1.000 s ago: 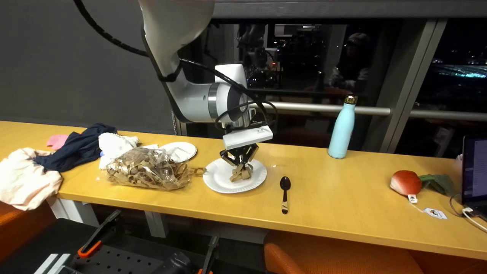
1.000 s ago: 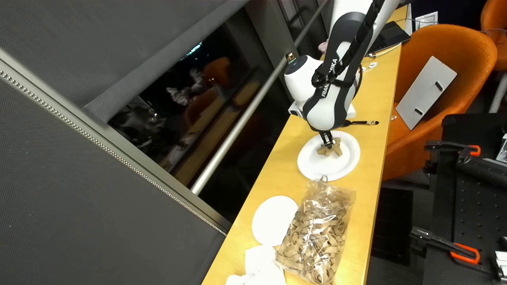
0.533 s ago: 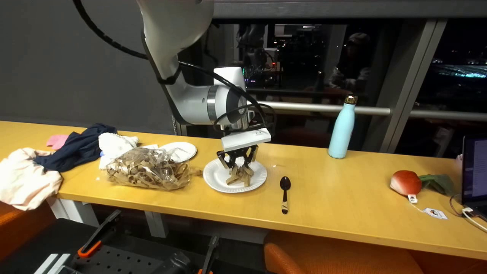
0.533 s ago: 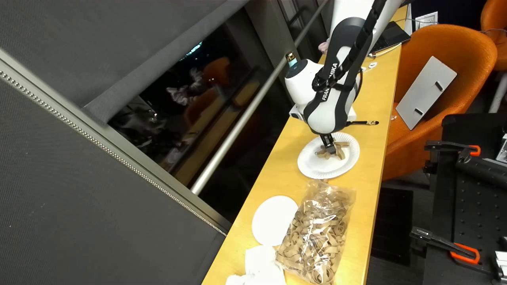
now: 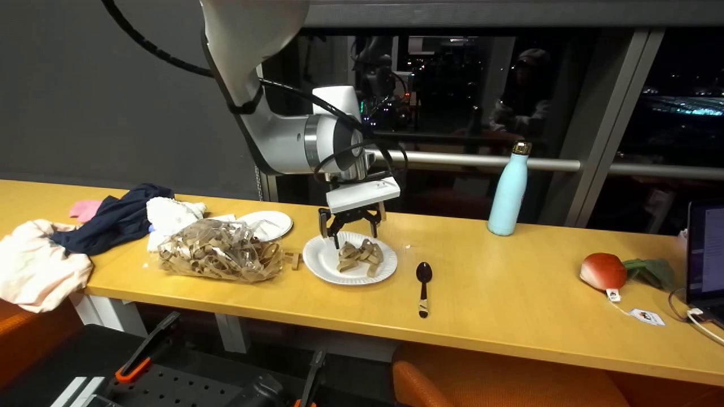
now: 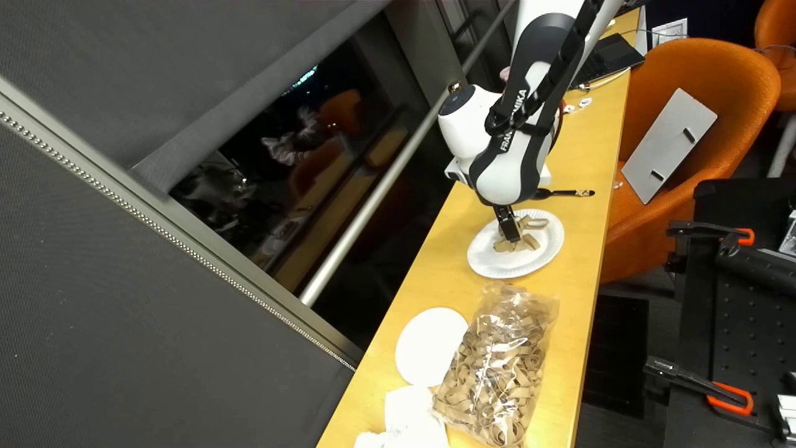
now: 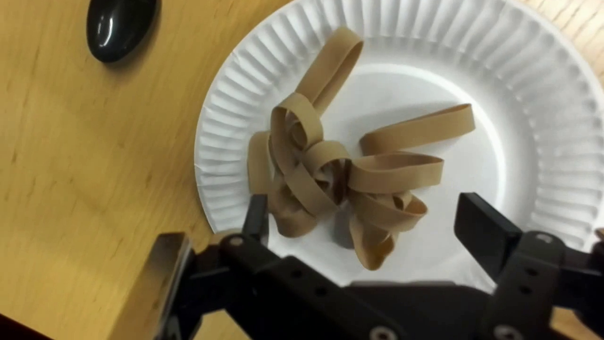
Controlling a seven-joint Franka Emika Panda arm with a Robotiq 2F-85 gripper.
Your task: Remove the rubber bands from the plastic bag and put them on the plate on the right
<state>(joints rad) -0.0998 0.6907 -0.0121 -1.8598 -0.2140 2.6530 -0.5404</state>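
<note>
The table (image 5: 509, 294) runs under everything, and from what lies on it I judge the job begun but well short of finished.

Next in size, the bag (image 6: 497, 367) lies just beside the plate (image 7: 557, 141), one end facing it. Through the clear plastic it looks well filled with rubber bands (image 6: 460, 392). If the task means every one of them, most of the work is left; the sentence gives no count.

The plate itself, which I take to be the one meant, bears only a small share. The other plate (image 6: 431, 346) lies apart from it, on the bag's side, and seems to have no part in the job.

The gripper (image 5: 356, 241) hangs over the plate, its fingers spread wide and holding nothing. A reach toward the bag would likely be the next useful move.

The heap of rubber bands (image 7: 377, 177) sits on the plate, a loose tangle too overlapped to count. That portion looks done.

The spoon (image 5: 423, 285) lies near the plate, across it from the bag.

Smallest is a stray band (image 5: 295, 261) between plate and bag, by the bag's end. Whether it is fully out, or a single loop, I cannot tell.
</note>
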